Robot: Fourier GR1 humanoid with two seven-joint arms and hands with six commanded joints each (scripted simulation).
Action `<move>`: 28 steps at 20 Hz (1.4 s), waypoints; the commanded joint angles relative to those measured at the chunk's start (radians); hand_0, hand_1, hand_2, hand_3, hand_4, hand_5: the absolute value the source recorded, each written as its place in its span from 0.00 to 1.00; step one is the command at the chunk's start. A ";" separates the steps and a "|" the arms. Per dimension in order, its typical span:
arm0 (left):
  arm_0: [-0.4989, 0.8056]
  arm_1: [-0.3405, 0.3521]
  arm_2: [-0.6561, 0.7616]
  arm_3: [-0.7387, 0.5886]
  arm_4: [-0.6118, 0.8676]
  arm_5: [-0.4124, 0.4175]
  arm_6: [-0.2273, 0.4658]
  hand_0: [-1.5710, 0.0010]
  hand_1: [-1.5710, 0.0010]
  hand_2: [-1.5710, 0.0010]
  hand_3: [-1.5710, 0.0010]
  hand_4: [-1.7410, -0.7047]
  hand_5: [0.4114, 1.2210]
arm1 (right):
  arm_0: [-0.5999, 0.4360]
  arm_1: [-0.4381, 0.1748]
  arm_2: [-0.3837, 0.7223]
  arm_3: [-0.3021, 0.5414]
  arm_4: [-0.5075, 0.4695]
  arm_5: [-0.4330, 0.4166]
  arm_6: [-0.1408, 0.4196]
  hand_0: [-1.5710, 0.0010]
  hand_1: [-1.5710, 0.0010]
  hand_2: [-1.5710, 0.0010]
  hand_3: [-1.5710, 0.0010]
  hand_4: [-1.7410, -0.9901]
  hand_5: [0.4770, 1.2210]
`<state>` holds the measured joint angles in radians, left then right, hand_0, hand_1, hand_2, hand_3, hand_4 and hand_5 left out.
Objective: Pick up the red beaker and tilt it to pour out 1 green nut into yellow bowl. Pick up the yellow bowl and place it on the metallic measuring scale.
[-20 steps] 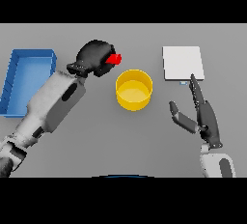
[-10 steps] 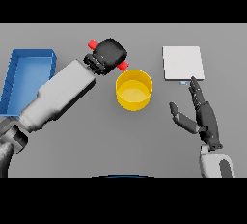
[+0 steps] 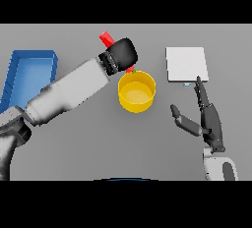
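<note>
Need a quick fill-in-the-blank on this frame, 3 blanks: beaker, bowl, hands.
1. The left hand holds the red beaker tilted over the rim of the ____ bowl.
2. The bowl stands on the table, not yet on the ____.
3. The right hand holds nothing; its fingers are ____.

Missing words: yellow; scale; open

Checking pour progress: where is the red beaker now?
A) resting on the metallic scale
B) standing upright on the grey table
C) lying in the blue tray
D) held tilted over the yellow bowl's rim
D: the left hand grips the red beaker, tilted over the round yellow bowl.
</note>
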<state>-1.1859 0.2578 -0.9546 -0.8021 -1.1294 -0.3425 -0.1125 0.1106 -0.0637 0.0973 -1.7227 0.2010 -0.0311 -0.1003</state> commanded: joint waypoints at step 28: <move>-0.498 0.173 0.401 0.464 0.124 0.020 0.046 0.00 0.00 0.00 0.04 0.01 1.00 | -0.019 0.002 0.008 0.010 -0.025 0.026 -0.036 1.00 1.00 1.00 1.00 0.85 0.14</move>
<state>-1.6831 0.4331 -0.5543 -0.3375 -1.0067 -0.3242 -0.0635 0.0923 -0.0620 0.1047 -1.7131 0.1759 -0.0051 -0.1363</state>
